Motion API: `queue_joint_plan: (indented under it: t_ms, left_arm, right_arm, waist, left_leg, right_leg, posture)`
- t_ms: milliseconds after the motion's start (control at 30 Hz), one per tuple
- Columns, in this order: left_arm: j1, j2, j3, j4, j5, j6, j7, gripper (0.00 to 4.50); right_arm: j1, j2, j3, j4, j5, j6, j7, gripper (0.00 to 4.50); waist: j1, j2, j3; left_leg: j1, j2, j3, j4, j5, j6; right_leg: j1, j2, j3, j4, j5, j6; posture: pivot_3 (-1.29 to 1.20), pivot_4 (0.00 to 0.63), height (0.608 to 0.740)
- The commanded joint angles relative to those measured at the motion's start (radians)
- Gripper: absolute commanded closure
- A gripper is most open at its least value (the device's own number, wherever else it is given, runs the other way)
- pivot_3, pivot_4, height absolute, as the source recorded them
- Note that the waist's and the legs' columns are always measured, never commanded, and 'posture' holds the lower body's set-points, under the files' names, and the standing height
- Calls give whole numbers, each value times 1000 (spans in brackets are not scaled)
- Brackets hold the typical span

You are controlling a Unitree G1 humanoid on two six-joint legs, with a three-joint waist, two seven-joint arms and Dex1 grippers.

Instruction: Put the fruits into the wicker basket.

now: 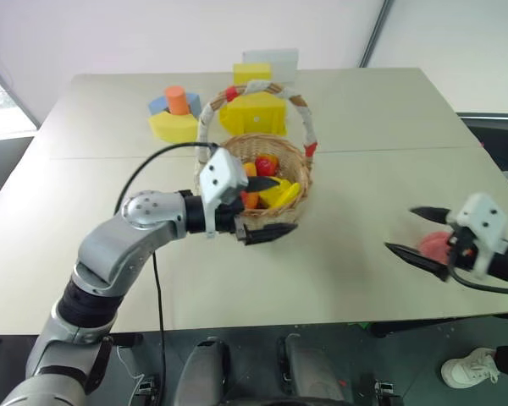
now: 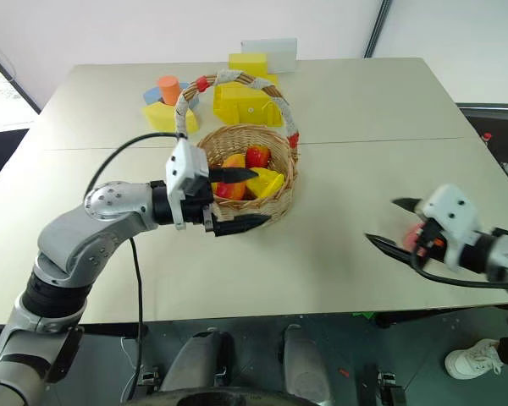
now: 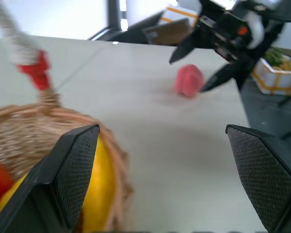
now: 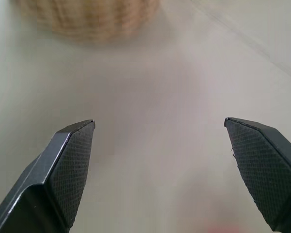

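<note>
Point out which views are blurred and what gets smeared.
Right wrist view: heavy blur, the basket just a tan smear. Left wrist view: basket rim soft, the pink fruit and right gripper slightly smeared. Both eye views: sharp.

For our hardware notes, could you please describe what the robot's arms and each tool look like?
Both arms are silver-grey metal with black joint bands. Each ends in a white boxy wrist housing carrying a tool of two pointed black fingers with textured inner pads: left tool, right tool. A black cable loops from the left arm, and another runs under the right wrist.
</note>
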Motion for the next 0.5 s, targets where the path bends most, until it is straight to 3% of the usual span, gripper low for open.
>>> queue_joint_plan:
  t_ms: [33,500]
  left_arm:
    - [-10,-10,-13,14,36,-45,-27,33]
    - [1,-23,-13,31,83,-69,-62,33]
  right_arm:
    - [-2,-17,-32,33,-38,-39,-8,0]
    - [-62,23,51,227,-62,-42,-25,0]
  waist:
    - [-3,0,0]
    - [4,1,0]
  left_leg:
    - [1,1,0,0,0,0]
    - [0,6,0,0,0,0]
  right_leg:
    - [0,1,1,0,0,0]
    - [0,5,2,1,0,0]
  posture:
    - [0,150,740]
    - [0,150,740]
